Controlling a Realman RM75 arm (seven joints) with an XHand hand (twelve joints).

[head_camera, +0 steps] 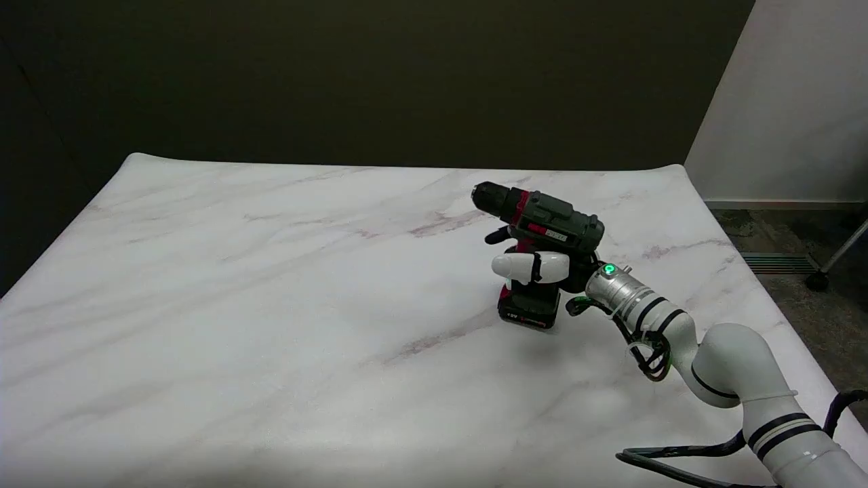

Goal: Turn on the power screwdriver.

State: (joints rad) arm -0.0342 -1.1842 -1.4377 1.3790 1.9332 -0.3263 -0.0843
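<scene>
A dark green and red power screwdriver (542,224) is held just off the surface, its black battery base (529,309) down, right of the table's middle, its chuck (489,197) pointing left and slightly up. My right hand (542,266) reaches in from the lower right and grips the screwdriver's handle. White fingers (519,267) wrap across the handle's front, below the body. A dark fingertip (497,237) sticks out just under the body, where the trigger sits; the trigger itself is hidden. A green light (609,270) glows on my wrist.
The white marble-patterned table (271,305) spreads wide to the left and front. Its right edge runs close behind my arm (732,373), with floor and a wheeled stand leg (824,274) beyond. Black cables (678,461) hang along the arm.
</scene>
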